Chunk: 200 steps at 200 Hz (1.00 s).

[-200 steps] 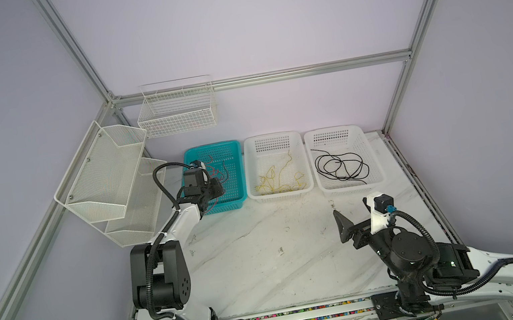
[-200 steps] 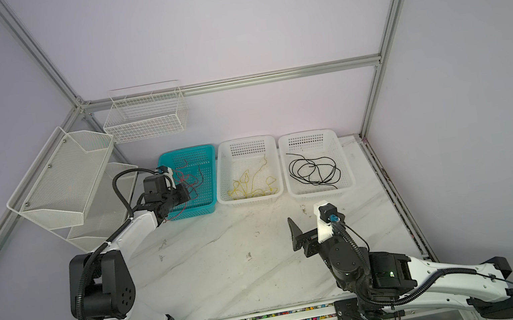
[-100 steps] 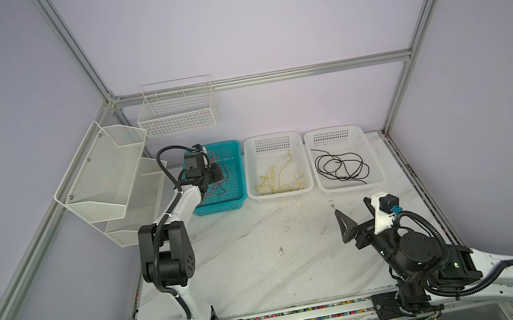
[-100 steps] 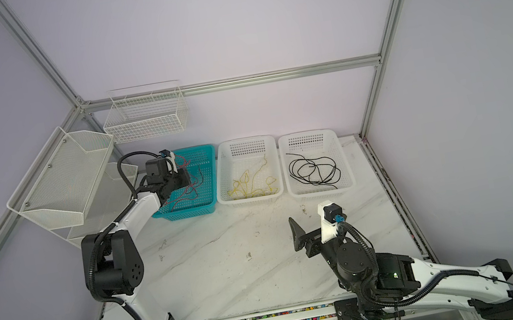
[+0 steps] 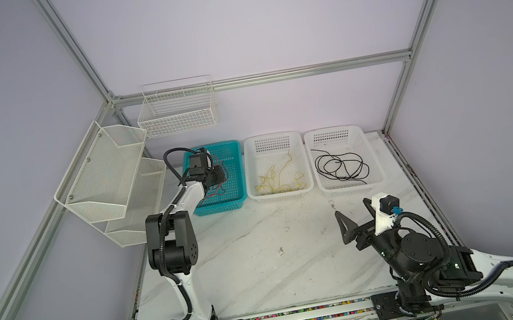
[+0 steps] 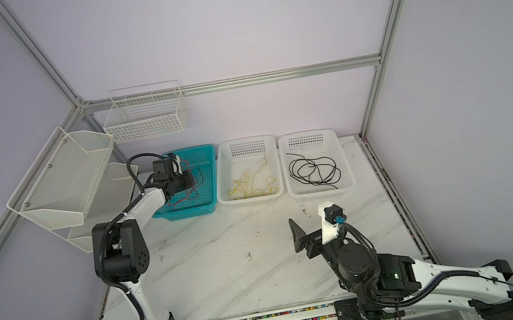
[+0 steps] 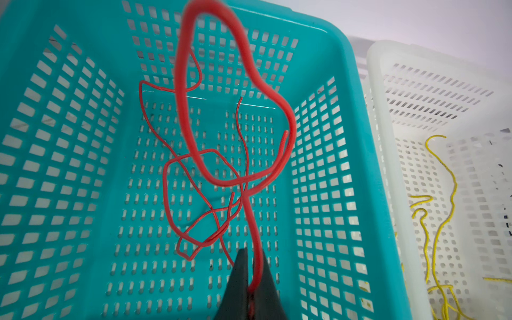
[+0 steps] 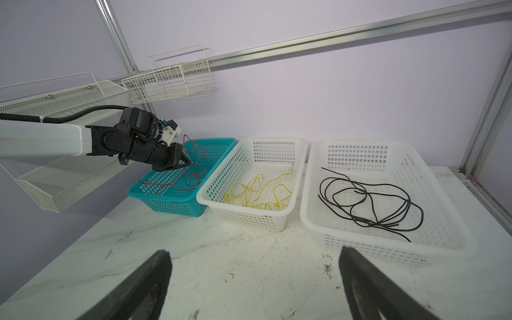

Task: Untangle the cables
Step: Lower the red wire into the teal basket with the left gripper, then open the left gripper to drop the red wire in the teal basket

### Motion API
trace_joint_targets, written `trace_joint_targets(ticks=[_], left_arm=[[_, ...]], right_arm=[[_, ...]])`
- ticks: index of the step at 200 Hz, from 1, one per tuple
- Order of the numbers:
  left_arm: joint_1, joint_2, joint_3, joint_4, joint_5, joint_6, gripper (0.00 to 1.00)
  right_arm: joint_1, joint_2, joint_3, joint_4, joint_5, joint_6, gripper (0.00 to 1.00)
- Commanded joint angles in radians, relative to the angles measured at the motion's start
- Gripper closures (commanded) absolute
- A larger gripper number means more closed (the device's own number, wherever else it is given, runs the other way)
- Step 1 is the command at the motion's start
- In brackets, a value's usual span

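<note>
1. Shelves [image 5: 103,179] of white mesh hang at the left of both top views. A white wire basket [image 5: 178,110] is fixed to the back wall just right of them, above centre.
2. Left of centre in both top views, the teal basket [image 5: 228,148] sits at the back of the marble table [image 5: 264,254]. My left claw [image 7: 252,266] hangs over it, pressed together on a red cable [image 7: 182,83]. That cable rises from between my fingertips and curls into one big loose loop in the air above the basket.
3. More red cables [image 7: 171,194] lie in thin crossed loops on the teal basket's floor, as my left wrist camera shows.
4. At centre, just beside the teal one, the middle white basket [image 5: 270,137] holds the yellow cables [image 5: 272,179], loosely crossed over one another.
5. Right of centre, the right white basket [image 5: 334,129] holds the black cables [image 5: 340,164] in wide overlapping loops.
6. At the lower right, my right claw [image 5: 352,208] is spread wide and grips nothing. It hangs over bare table in front of the right white basket, well apart from every cable.
</note>
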<state>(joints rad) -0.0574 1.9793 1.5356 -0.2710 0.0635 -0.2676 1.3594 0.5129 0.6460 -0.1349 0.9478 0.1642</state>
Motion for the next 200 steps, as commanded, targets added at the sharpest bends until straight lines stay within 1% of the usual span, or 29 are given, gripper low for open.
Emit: trace_joint_targets(ticks=[1, 19, 29, 45, 108, 147, 200], left_arm=[[0.007, 0.004, 0.1, 0.013, -0.012, 0.019, 1.0], [0.007, 0.016, 0.108, 0.002, -0.009, 0.025, 1.0], [0.007, 0.022, 0.111, 0.001, 0.017, 0.047, 1.0], [0.006, 0.034, 0.119, -0.006, 0.037, 0.048, 1.0], [0.005, 0.059, 0.112, -0.011, 0.055, 0.047, 1.0], [0.006, 0.07, 0.112, -0.018, 0.054, 0.048, 0.96], [0.005, 0.077, 0.116, -0.034, 0.06, 0.048, 0.86]], right_arm=[[0.0, -0.011, -0.015, 0.038, -0.007, -0.023, 0.03], [0.0, -0.013, -0.016, 0.038, -0.01, -0.023, 0.03], [0.0, -0.012, -0.017, 0.038, -0.012, -0.023, 0.03], [0.0, -0.014, -0.017, 0.037, -0.012, -0.023, 0.03], [0.0, -0.018, -0.02, 0.043, -0.013, -0.026, 0.03], [0.0, -0.019, -0.023, 0.045, -0.015, -0.026, 0.03], [0.0, -0.02, -0.025, 0.047, -0.018, -0.026, 0.03]])
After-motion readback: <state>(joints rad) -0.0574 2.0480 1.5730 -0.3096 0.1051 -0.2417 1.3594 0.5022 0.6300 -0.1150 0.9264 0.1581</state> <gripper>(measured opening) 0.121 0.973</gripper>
